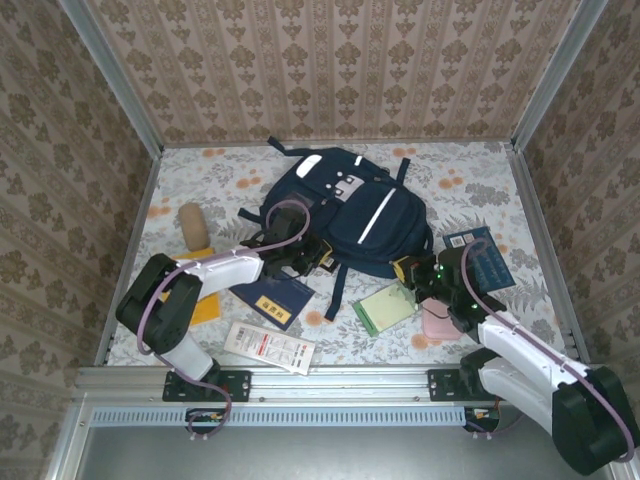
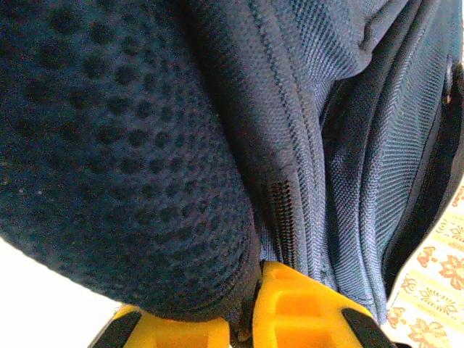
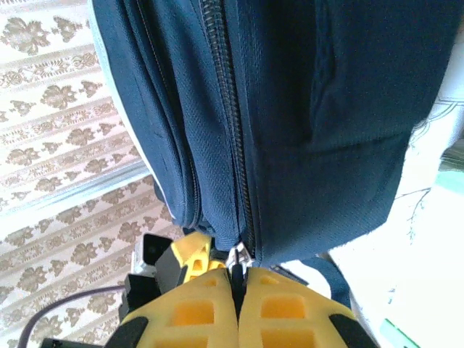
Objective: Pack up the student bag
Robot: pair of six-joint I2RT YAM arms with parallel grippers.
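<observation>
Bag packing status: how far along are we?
Done: nothing visibly packed. The green notebook, white packet, navy booklet and blue book lie on the table beside the student bag.
In hand: the right gripper pinches the zipper pull, and the zip above it looks closed. The left gripper clamps the bag's mesh padding.
Left: open the zip, load the items.

The student bag (image 1: 350,210) lies on the counter (image 1: 480,170), toward the back. A cylinder (image 1: 192,225) sits to its left. A booklet (image 1: 272,298) lies before it, a packet (image 1: 270,347) nearer me, a notebook (image 1: 385,308) front-right, and a book (image 1: 480,258) at its right.
</observation>
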